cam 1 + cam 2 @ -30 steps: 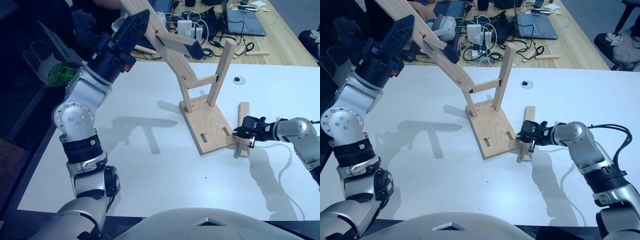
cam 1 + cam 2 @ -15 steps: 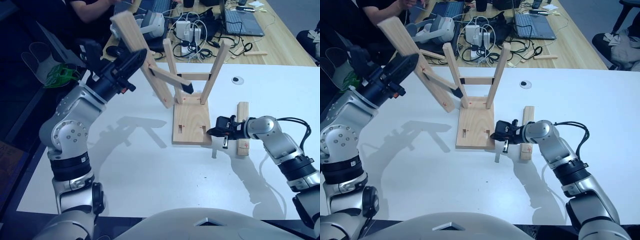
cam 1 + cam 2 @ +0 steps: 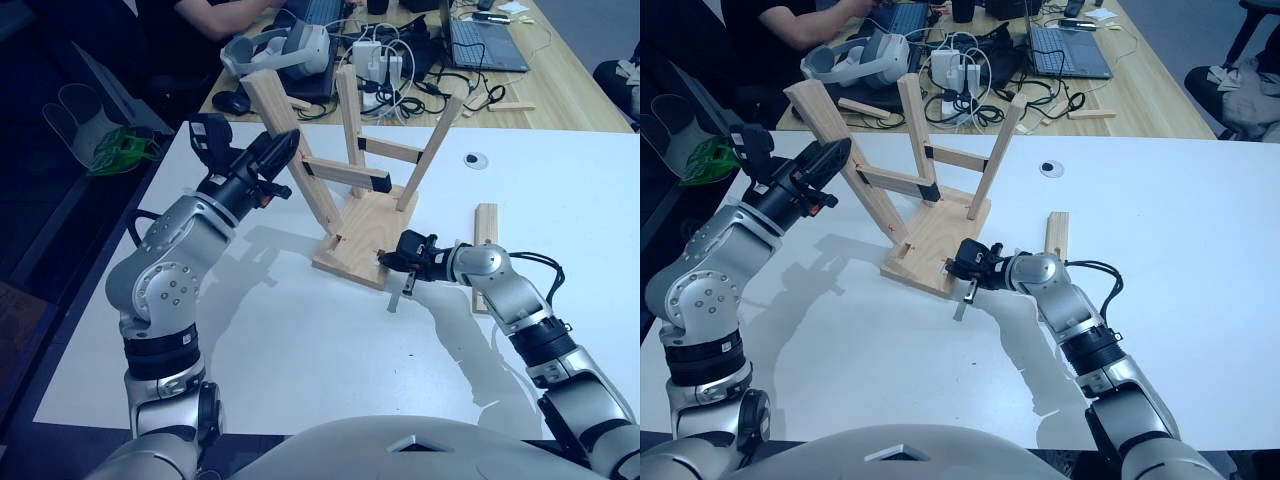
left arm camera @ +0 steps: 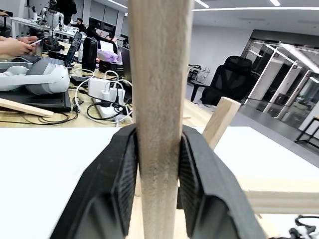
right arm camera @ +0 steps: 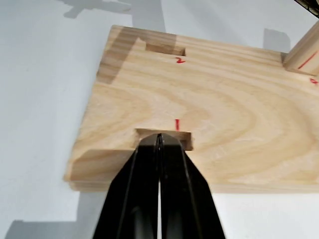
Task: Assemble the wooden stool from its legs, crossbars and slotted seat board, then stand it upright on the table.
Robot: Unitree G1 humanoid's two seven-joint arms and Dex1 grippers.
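Two legs (image 3: 426, 150) stick up from the seat board (image 3: 365, 240), leaning a bit. The left tool (image 3: 283, 152) squeezes a third leg (image 3: 268, 105) above the board. The right tool (image 3: 395, 258), pinched shut and empty, touches a slot (image 5: 185, 140) at the board's near edge. One loose leg (image 3: 486, 225) lies right of the board on the white desk (image 3: 560, 200).

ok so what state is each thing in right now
left gripper, jaws shut on held leg
held leg, tilted
right gripper, jaws shut, tips at an empty slot
seat board, on the table, two slots empty
loose leg, lying flat on the table
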